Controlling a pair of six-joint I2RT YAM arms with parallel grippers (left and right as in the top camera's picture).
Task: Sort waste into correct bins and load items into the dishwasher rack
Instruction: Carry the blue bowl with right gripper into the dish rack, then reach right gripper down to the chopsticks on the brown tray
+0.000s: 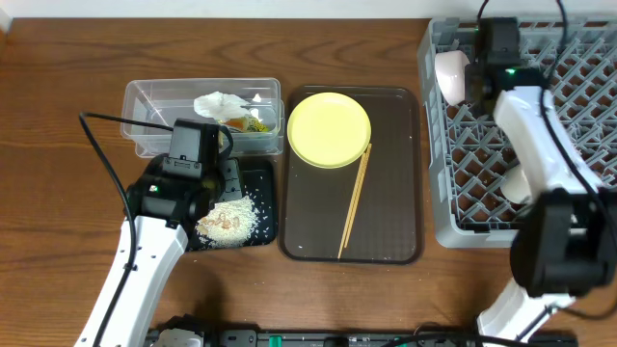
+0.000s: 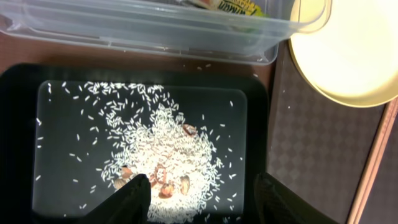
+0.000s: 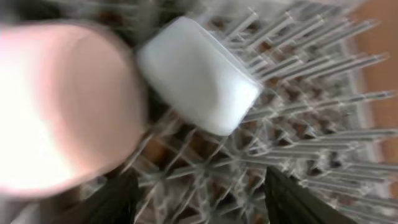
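Rice scraps (image 2: pixel 165 155): brown bits visible from left wrist. Pink bowl (image 3: pixel 56 106) cut off, blurred beside white cup (image 3: pixel 199 74). Left gripper (image 2: pixel 202 199), right gripper (image 3: pixel 199 199) spread, empty.

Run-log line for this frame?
left jaws open above rice in black tray | right jaws open over rack, near cup | plate, chopsticks on brown tray
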